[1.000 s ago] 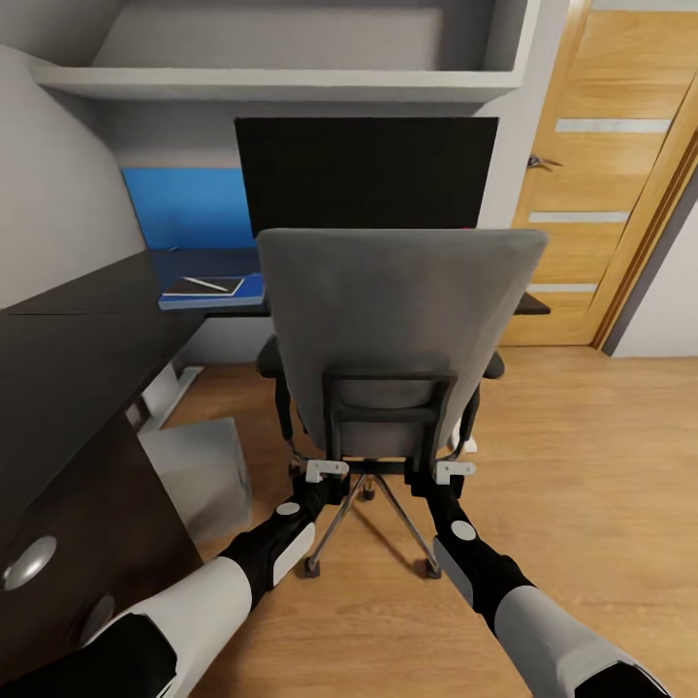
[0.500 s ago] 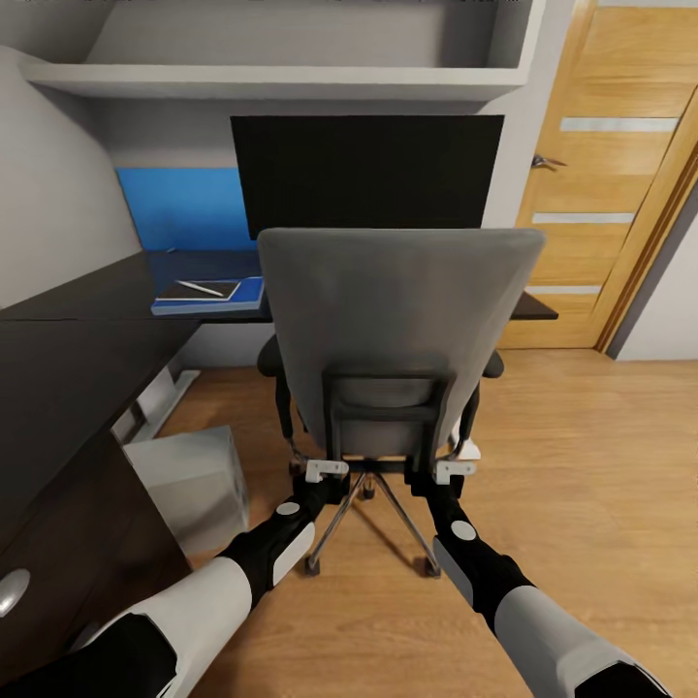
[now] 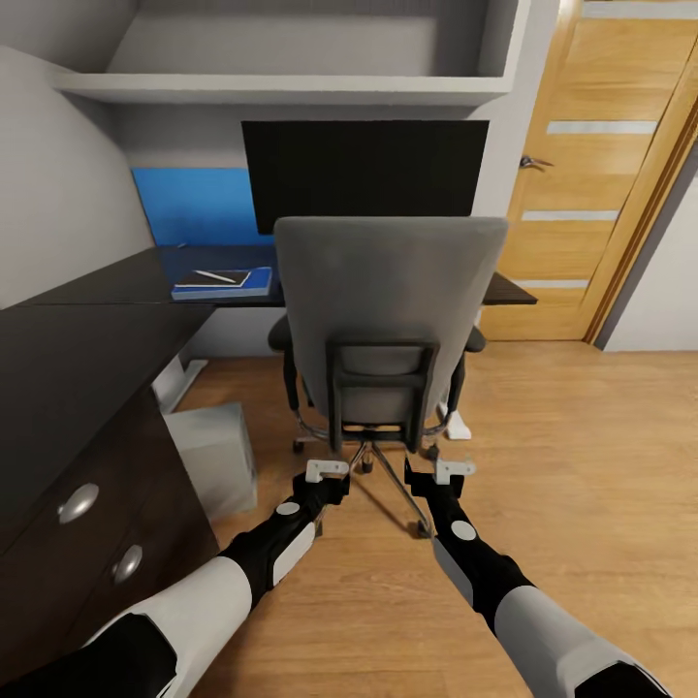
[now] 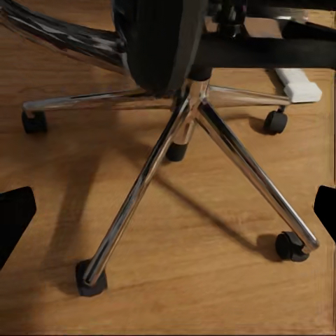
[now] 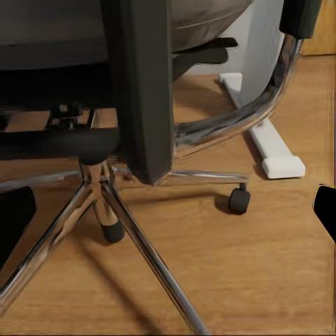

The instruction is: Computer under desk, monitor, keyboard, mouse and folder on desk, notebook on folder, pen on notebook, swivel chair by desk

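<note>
the swivel chair (image 3: 388,320) stood with its grey back toward the robot, facing the dark desk (image 3: 116,291), its seat just short of the desk's front edge. both grippers hung low behind it, apart from it: the left gripper (image 3: 327,472) and the right gripper (image 3: 448,472) sat level with each other, just behind the chair's chrome base and to either side of the nearest leg, touching nothing. in the left wrist view the gripper (image 4: 168,217) was spread wide, its dark fingertips (image 4: 14,220) at the two edges of the frame with only the chrome star base (image 4: 189,140) and wood floor (image 4: 210,294) between them. the right wrist view showed the same wide spread of that gripper (image 5: 168,210), holding nothing, with the chair's black back support (image 5: 140,84) and a caster (image 5: 239,201) ahead. the black monitor (image 3: 364,174) stood on the desk beyond the chair. to its left on the desk lay a blue folder (image 3: 257,283) with a dark notebook (image 3: 215,278) on it and a pen (image 3: 217,276) on top. a grey computer (image 3: 215,456) sat on the floor beneath the desk, left of the chair.
</note>
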You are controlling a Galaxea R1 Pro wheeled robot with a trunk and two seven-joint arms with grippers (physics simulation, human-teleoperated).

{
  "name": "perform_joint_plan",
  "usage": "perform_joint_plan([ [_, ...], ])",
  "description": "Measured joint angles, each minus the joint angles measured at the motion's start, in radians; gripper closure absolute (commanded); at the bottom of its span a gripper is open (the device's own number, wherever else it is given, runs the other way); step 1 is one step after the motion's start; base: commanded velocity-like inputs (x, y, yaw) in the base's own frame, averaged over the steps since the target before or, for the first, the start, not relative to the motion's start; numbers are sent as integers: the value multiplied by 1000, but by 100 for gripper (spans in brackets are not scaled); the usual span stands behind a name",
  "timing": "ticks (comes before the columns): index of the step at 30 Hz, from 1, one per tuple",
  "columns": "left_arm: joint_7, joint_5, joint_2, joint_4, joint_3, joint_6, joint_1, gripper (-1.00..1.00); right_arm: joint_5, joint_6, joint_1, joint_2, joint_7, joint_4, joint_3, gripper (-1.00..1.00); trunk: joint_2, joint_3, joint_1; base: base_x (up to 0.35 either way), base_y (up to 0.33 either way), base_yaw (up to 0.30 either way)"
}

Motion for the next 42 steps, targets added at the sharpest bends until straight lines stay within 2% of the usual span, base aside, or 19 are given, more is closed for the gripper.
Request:
perform_joint_plan([
  [31,0,0,0,0,0,0,0,-100,-7,-4,0,1,-4,0,-2,-100,0,0,0,-335,0,0],
  [34,0,0,0,0,0,0,0,-100,-8,-3,0,1,-4,0,-3,-100,1,11,-1,-317,0,0],
  [36,-2,22,0,0,2,1,0,-100,-5,-12,0,2,-8,0,-4,-100,1,19,-3,-180,0,0],
  [42,-2,41,0,0,4,2,0,-100,-4,-11,0,-1,-9,1,-7,-100,2,42,-6,-36,0,0],
])
